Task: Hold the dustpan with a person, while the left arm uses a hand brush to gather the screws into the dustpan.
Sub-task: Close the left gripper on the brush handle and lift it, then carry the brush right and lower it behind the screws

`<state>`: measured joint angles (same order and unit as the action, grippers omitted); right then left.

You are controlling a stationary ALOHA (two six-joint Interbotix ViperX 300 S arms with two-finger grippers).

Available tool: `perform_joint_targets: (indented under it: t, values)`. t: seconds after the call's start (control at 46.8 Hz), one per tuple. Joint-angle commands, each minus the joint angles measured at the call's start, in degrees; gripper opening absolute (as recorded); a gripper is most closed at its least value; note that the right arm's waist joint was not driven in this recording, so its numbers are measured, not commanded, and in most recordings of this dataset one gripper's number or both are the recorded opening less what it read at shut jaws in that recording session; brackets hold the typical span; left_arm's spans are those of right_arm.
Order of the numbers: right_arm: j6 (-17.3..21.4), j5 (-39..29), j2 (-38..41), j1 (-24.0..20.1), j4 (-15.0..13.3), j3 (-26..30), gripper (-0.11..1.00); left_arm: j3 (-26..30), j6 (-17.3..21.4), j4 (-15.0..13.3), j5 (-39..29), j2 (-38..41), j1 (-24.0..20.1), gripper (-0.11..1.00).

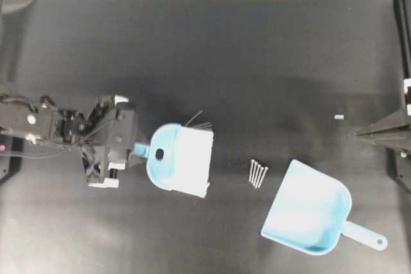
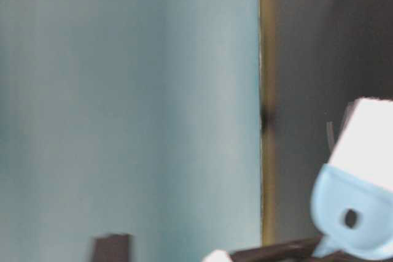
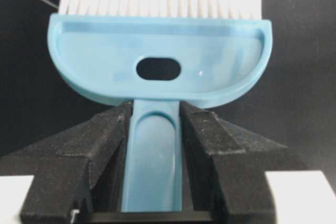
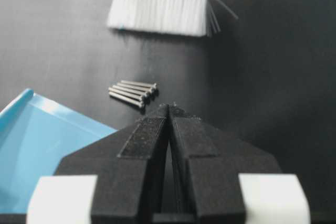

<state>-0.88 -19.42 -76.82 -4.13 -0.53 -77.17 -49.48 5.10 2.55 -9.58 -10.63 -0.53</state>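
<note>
Overhead exterior: pinching the slim handle of the hand brush point(image 1: 180, 158) between the fingers of the left gripper point(image 1: 137, 150), bristles pointing right across the dark table point(image 1: 225, 62). Lying in a tight parallel bunch, the screws point(image 1: 258, 173), between the bristles and the open mouth of the dustpan point(image 1: 308, 213), nearer the pan and touching neither. Resting flat at lower right, handle and its round hole pointing toward the corner. Poking in from the right edge, mostly cut off, the right gripper point(image 1: 359, 134), well apart from the pan and near a small light blue scrap point(image 1: 339, 117).

Right wrist: pressing both fingers together on nothing, with the dustpan's corner cut off at lower left.

Table-level exterior: blurring heavily, catching the brush head at lower right against the dark table, parts of the left gripper along the bottom, and teal filling the left.
</note>
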Motion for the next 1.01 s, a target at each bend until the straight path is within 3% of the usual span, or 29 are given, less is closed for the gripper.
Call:
perform_joint_targets:
  t: [0.0,0.299,0.663,0.791,0.984]
  values:
    - [-0.35,-1.76,-1.23,0.00,-0.18,0.53,0.00,4.04,1.05,0.18,-6.15,-2.90,-0.35,0.31]
    - [-0.35,-5.63,-5.63,0.00,-0.18,0.62,0.00,8.88,5.71,0.18,-14.68,-1.41,-1.76,0.31]
    - [-0.35,-6.33,-7.29,0.00,-0.18,0.53,0.00,14.59,6.68,0.18,-20.65,2.02,-1.76,0.31]
    - [-0.35,-6.42,-7.73,0.00,-0.18,0.44,0.00,19.16,7.47,0.18,-26.54,4.04,-1.76,0.31]
    - [-0.35,-6.42,-8.09,0.00,-0.18,0.44,0.00,29.44,12.74,0.18,-39.29,9.49,-1.32,0.31]
